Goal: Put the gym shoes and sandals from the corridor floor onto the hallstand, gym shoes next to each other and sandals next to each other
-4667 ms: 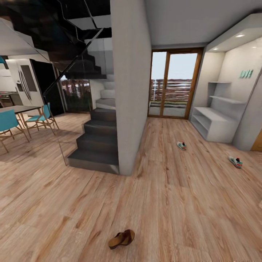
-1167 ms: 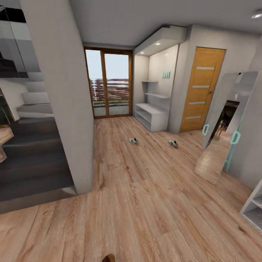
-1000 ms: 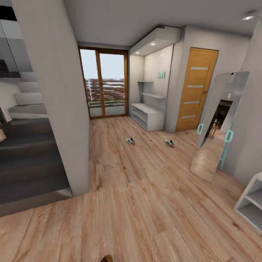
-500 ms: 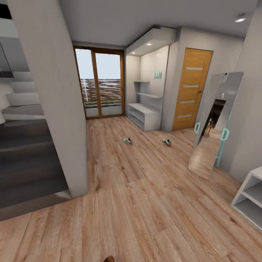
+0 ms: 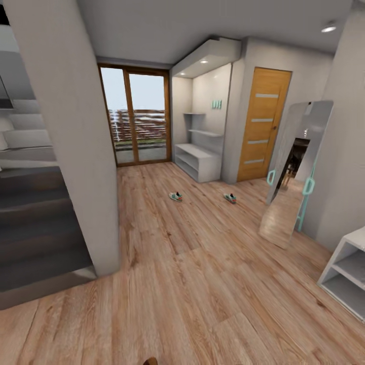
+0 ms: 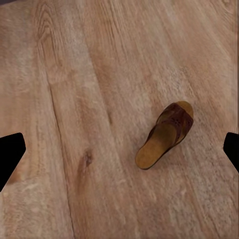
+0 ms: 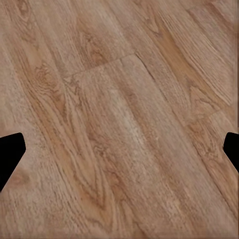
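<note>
Now | sandal (image 6: 165,134) flat on floor (image 6: 74,99), lying diagonally | both pincers released, empty

We see floor (image 5: 203,284) as matt wood-grain plank; sandal (image 6: 165,135) brown leather, tan insole; hallstand (image 5: 200,161) smooth matt grey; door (image 5: 262,132) wood; mirror (image 5: 291,167) glossy.
</note>
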### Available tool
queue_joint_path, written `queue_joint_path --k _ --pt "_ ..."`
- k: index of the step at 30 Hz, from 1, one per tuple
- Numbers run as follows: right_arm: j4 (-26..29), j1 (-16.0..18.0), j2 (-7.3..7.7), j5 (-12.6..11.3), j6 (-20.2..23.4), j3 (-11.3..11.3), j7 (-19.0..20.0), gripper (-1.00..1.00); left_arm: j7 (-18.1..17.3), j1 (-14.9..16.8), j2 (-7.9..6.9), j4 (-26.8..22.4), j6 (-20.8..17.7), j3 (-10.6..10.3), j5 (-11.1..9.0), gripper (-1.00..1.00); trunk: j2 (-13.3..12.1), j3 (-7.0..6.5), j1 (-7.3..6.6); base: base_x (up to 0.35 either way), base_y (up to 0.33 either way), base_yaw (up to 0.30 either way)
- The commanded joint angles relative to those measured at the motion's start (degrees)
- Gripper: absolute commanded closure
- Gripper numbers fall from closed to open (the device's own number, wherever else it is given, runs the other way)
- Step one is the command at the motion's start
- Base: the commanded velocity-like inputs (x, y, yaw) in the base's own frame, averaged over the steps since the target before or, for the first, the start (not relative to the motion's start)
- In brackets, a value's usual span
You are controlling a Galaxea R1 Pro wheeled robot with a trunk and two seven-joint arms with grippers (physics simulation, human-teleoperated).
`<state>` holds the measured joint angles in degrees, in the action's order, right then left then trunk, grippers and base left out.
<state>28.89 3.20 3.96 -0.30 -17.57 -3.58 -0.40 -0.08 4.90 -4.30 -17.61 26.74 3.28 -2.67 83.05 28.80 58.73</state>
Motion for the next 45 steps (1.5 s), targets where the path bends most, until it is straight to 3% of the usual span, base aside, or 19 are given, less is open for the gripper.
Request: queue_joint_path --k 1,13,16,17,21,24,25,31,32,35,45 --pt "-0.1 0.0 -0.01 0.0 -0.2 0.0 0.0 -1.0 0.0 0.0 0.0 0.0 0.2 0.0 -0.3 -1.0 0.0 0.06 0.0 0.0 0.001 -0.183" --pt "0.0 0.1 -0.04 0.1 -0.2 0.1 0.3 -1.0 0.0 0.1 -0.11 -0.1 0.2 -0.1 0.2 -1.0 0.0 0.06 0.0 0.0 0.0 -0.125" --pt "0.4 0.1 -0.07 0.2 -0.2 0.3 0.4 -1.0 0.0 0.8 -1.03 -0.2 0.0 -0.1 0.0 -1.0 0.0 0.06 0.0 0.0 0.0 -0.018" --pt "0.7 0.1 -0.08 0.2 -0.2 0.4 0.4 -1.0 -0.1 1.3 -1.39 -0.2 -0.2 -0.1 0.0 -1.0 0.0 0.06 0.0 0.0 0.0 -0.01" --pt "7.5 0.3 -0.03 0.4 -0.1 0.5 0.5 -1.0 -0.5 7.9 -3.64 0.5 -1.3 -0.1 -0.2 -1.0 0.0 0.06 0.0 0.0 0.0 -0.005" --pt "9.7 0.6 -0.02 0.4 0.0 0.5 0.5 -1.0 -0.6 9.8 -3.96 0.8 -1.9 -0.2 -0.2 -1.0 0.0 0.06 0.0 0.0 0.0 -0.002" --pt "14.3 2.0 -0.01 0.4 0.2 0.5 0.6 -1.0 -0.7 13.2 -4.3 1.1 -4.6 -0.4 0.0 -1.0 0.0 0.06 0.0 0.0 0.0 0.0" --pt "17.3 5.8 -0.01 0.4 0.7 0.5 0.6 -1.0 -0.7 15.3 -4.16 1.2 -7.7 -0.4 0.2 -1.0 0.0 0.06 0.0 0.0 0.0 0.0" --pt "18.1 8.6 -0.01 0.4 2.1 0.6 0.6 -1.0 -0.7 15.8 -4.12 1.2 -8.4 -0.6 0.2 -1.0 0.0 0.06 0.0 0.0 0.0 0.0" --pt "19.0 11.0 0.11 0.3 4.8 0.5 0.7 -1.0 -0.7 15.9 -4.08 1.3 -8.6 -0.7 0.3 -1.0 0.0 0.06 0.0 0.0 0.0 0.0" --pt "19.6 12.0 0.24 0.4 6.7 0.6 1.1 -1.0 -0.7 15.5 -4.18 1.3 -8.5 -0.9 0.5 -1.0 0.0 0.06 0.0 0.0 0.0 0.0"
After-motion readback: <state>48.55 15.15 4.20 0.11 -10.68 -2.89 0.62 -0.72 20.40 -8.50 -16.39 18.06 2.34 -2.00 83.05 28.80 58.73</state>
